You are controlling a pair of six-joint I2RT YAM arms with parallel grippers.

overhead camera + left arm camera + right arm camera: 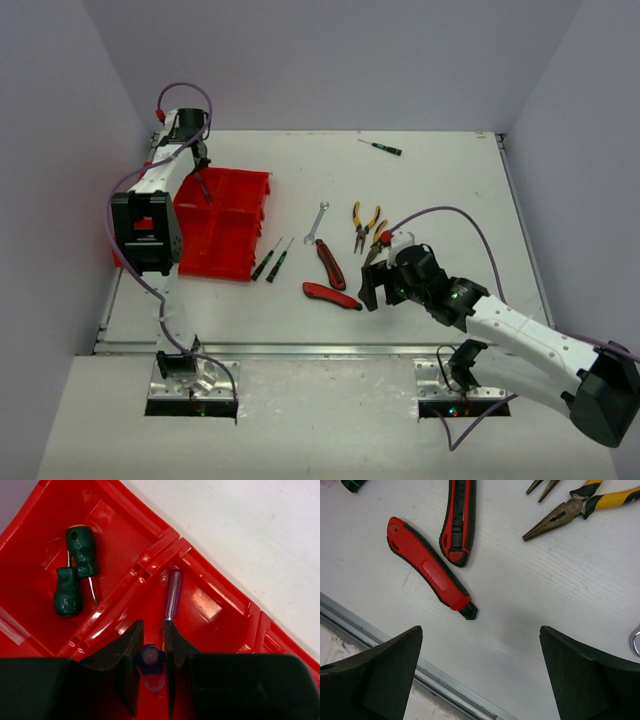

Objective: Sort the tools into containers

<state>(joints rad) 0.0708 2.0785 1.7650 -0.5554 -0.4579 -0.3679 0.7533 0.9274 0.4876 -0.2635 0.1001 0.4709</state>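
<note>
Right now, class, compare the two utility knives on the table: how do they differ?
The nearer knife shows a mostly red face; the farther knife is red with a black middle strip. In the right wrist view the nearer knife lies slanted and whole; the farther knife runs off the top edge. Both lie flat on the white table, untouched.
</note>
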